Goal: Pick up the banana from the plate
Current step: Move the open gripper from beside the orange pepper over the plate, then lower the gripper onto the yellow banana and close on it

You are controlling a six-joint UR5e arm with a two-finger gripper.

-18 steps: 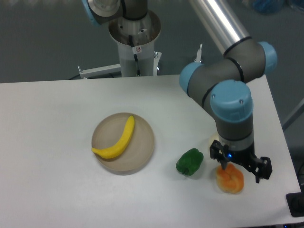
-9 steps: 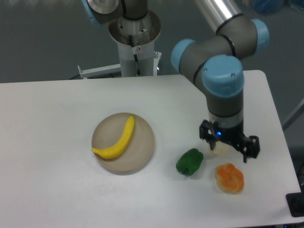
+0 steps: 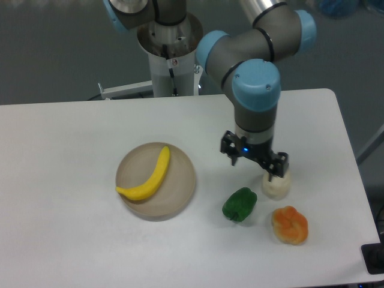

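The black two-finger gripper (image 3: 254, 163) hangs with its fingers spread apart, holding nothing, above the white table (image 3: 60, 228), between a round beige-tan plate (image 3: 180, 192) and a pale cream lump (image 3: 275, 186). The glossy yellow curved banana (image 3: 150, 177) lies on the plate. A green bell pepper (image 3: 239, 204) and a lumpy orange fruit (image 3: 290, 225) sit nearby.

The gripper (image 3: 254, 161) has been carried up and to the left, off the orange fruit (image 3: 290, 225) and toward the plate (image 3: 178, 194). The fruit is now fully uncovered, and a pale round object (image 3: 276, 186) beside the pepper (image 3: 240, 204) has been exposed.
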